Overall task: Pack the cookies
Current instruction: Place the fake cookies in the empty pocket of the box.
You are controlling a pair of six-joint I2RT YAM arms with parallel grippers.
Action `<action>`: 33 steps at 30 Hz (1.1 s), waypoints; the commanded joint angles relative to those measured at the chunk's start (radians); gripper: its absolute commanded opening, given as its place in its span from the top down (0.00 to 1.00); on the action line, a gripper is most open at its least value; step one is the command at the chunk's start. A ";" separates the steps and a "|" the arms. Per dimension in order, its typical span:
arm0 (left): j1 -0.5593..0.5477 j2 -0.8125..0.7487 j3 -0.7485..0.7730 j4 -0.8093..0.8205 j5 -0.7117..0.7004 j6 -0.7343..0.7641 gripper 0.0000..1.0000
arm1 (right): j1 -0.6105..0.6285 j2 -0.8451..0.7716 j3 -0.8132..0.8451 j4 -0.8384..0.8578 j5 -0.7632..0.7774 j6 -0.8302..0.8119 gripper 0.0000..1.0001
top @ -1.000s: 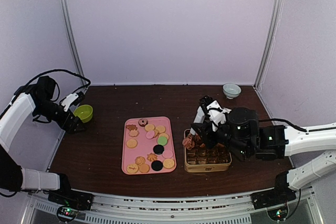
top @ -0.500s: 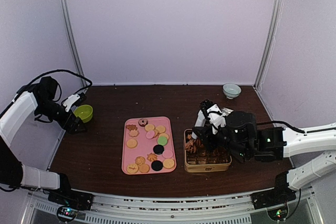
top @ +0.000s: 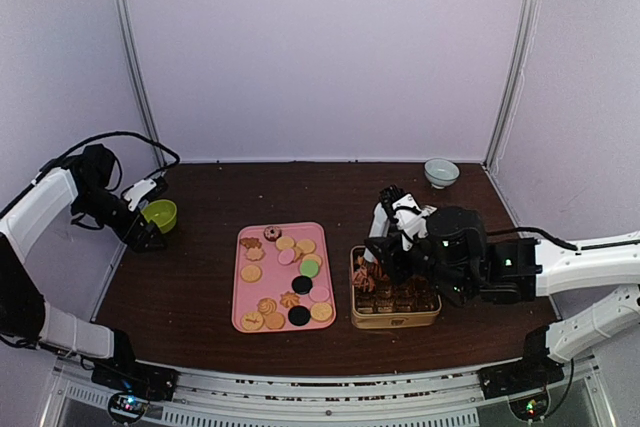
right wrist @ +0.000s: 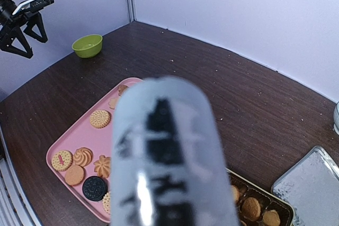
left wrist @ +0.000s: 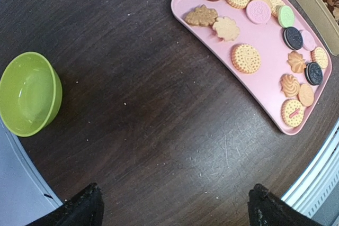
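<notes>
L gripper (left wrist: 176, 207) barely shifted; R gripper (top: 372, 265) barely moved too, still above tin (top: 395, 319).
L gripper hangs at far-left table edge, fingers spread wide, nothing between them. Green bowl (left wrist: 29, 93) near it. Mid-table: pink tray (left wrist: 262, 86) w/ most of the cookies (left wrist: 245, 58) lying flat, loosely scattered: tan rounds, flower shapes, 2 black, 2 pink, 1 green, a choc ring at far end. Tin sits just right of tray, its compartments holding some brown cookies. R gripper over tin's left part; wrist cam blocked by a blurred grey shape, but its fingers are partly closed, most likely holding something. White bowl (top: 441, 172) back right, well apart.
</notes>
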 commanded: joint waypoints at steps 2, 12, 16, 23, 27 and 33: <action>0.007 0.023 0.047 0.034 -0.001 0.018 0.02 | -0.006 0.025 0.023 -0.042 -0.049 0.019 0.72; 0.008 0.066 0.083 0.033 0.013 0.013 0.02 | -0.010 0.027 0.040 -0.051 -0.071 0.013 0.65; 0.007 0.073 0.081 0.033 0.018 0.013 0.02 | -0.010 0.024 0.042 -0.056 -0.091 0.015 0.61; 0.007 0.063 0.080 0.033 0.023 0.014 0.02 | -0.010 0.005 0.034 -0.056 -0.099 0.023 0.60; 0.007 0.052 0.074 0.033 0.030 0.010 0.02 | -0.010 -0.018 0.028 -0.063 -0.111 0.025 0.60; 0.007 0.042 0.078 0.029 0.033 0.008 0.02 | -0.008 -0.054 0.005 -0.063 -0.144 0.034 0.60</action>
